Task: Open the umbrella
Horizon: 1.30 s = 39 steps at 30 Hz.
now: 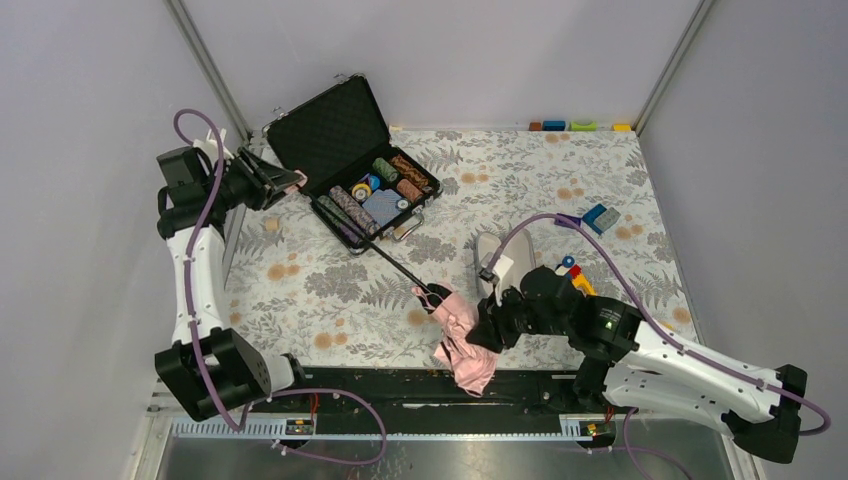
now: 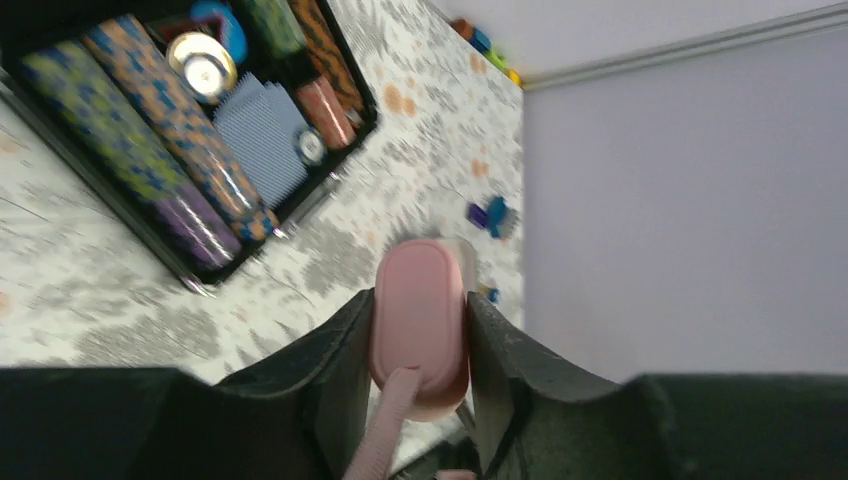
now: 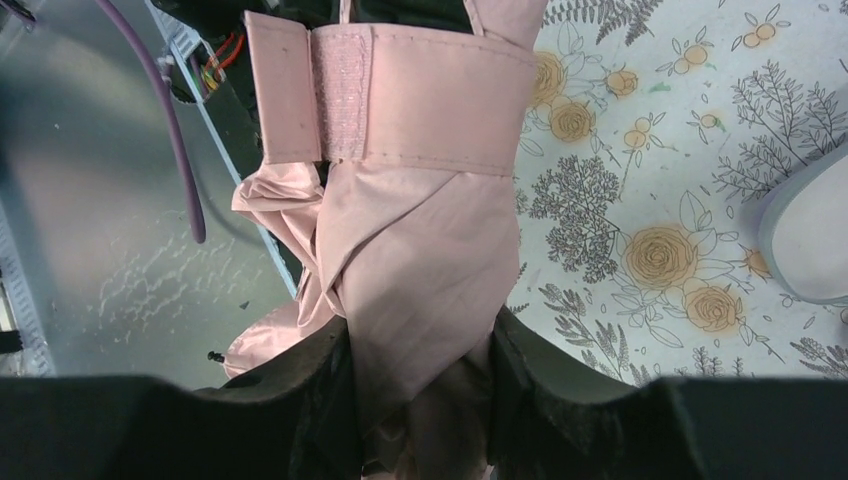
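While my left claw [image 1: 283,183] pinches the umbrella [image 1: 460,345] by its handle [image 2: 420,300] beside the open case [image 1: 330,130], my right claw [image 1: 478,333] clamps the folded canopy [image 3: 420,230], which droops over the bench's [image 1: 540,190] near edge; the shaft [image 1: 388,260] slants across the bench between them.

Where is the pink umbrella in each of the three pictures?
Top camera: the umbrella lies slanted, pink canopy bottom middle, thin shaft running up-left past the black case.
Left wrist: only its pink handle, low in the middle, between the jaws.
Right wrist: its canopy fills the middle, pinched by the jaws at the bottom.
Shared landmark: the flowered tablecloth shows in all three.
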### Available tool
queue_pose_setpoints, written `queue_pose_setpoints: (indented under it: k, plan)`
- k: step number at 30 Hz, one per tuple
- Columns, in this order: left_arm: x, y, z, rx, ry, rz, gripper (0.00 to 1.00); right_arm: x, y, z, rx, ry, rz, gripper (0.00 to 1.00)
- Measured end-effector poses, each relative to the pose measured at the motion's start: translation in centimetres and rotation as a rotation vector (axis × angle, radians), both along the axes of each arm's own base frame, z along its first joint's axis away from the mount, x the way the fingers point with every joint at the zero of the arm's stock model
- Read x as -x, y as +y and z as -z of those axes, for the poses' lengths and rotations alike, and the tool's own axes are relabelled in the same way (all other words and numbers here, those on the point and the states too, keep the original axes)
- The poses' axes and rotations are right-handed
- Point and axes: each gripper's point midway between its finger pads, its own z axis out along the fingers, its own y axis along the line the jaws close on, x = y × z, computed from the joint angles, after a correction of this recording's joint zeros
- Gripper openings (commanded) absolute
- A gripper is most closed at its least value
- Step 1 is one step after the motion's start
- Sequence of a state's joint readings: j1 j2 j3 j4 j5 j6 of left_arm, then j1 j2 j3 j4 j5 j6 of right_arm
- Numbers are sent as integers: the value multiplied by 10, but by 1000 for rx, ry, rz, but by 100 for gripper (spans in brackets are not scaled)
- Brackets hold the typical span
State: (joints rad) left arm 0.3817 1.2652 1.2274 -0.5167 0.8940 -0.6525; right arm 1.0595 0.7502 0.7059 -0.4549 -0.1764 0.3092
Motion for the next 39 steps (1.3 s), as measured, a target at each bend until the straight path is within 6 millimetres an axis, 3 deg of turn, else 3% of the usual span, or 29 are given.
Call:
queue_pose_setpoints:
  k: [2,4,6,8,10,14,17,24,26,30,35,39]
  plan:
    - [-2,4,0,-49,-42,-12,85,0,0,2,20,2,-6,0]
    - [-9,19,-5,-137,-119,-72,96,5,-9,15,93,33,-14,0]
    - [-9,29,-11,-239,-183,-131,99,7,-20,33,192,63,-20,0]
    - [-1,20,-18,-325,-238,-138,99,7,-27,45,273,71,-27,0]
    - [9,0,-29,-418,-311,-109,99,0,-30,48,330,49,-30,0]
    - [44,-62,-49,-519,-493,62,99,-18,-25,36,353,-52,-43,0]
    - [69,-99,-39,-526,-560,218,99,-31,-20,20,337,-154,-69,0]
    - [135,-169,30,-515,-556,622,99,-44,-15,-10,324,-341,-176,0]
    - [157,-179,39,-518,-587,705,99,-44,-16,-17,327,-380,-214,0]
    - [189,-192,34,-506,-685,810,99,-42,-21,-31,346,-430,-284,0]
    - [204,-208,44,-498,-688,914,99,-40,-31,-48,389,-467,-342,0]
    - [203,-217,60,-538,-650,953,99,-39,-33,-55,412,-478,-387,0]
